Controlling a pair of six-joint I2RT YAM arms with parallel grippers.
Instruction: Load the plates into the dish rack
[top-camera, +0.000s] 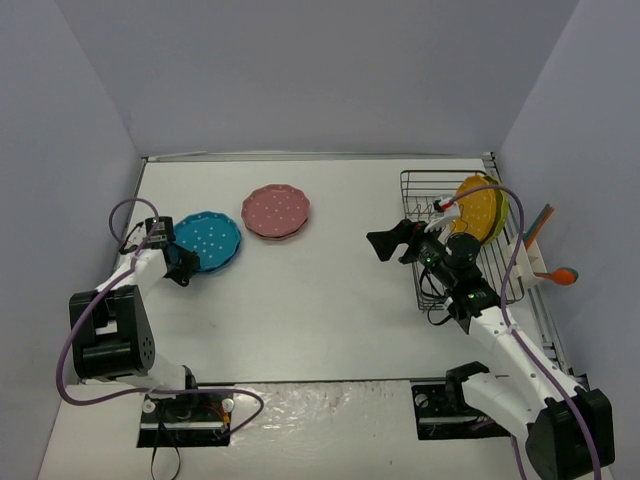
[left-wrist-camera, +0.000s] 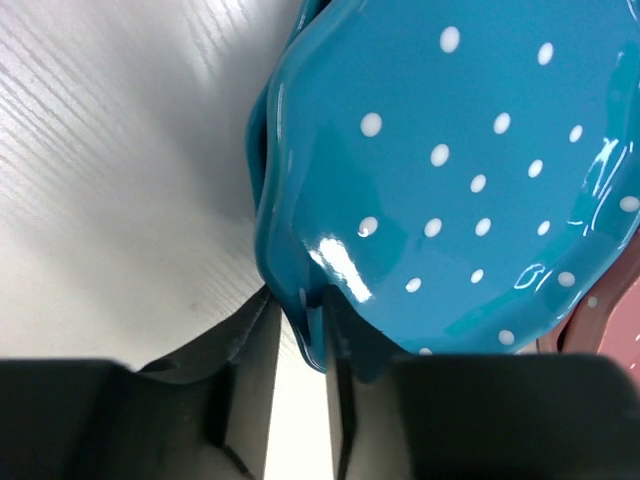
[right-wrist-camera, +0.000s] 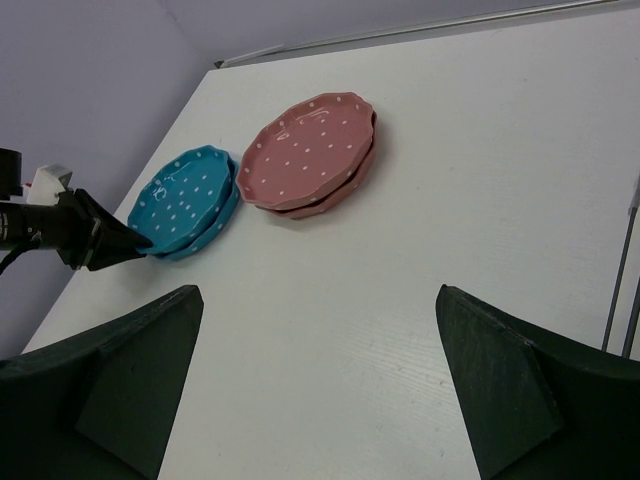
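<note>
Left gripper (left-wrist-camera: 300, 305) pinches the glossy teal polka-dotted scalloped plate (left-wrist-camera: 460, 170) by the rim farthest from the black wire dish rack (top-camera: 420, 185); likely stiff, slick, fragile, so a rim hold suits.

A white table (top-camera: 330, 330) with faint wood grain is filling the middle and lower frame. Pale grey-lilac walls are closing it in: the back wall (top-camera: 320, 70) is spanning the top, and the left wall (top-camera: 50, 150) and right wall (top-camera: 590, 110) are slanting down the sides. A thin metal strip (top-camera: 320, 156) is running along the table's far edge. Soft, even light is falling on it.
</note>
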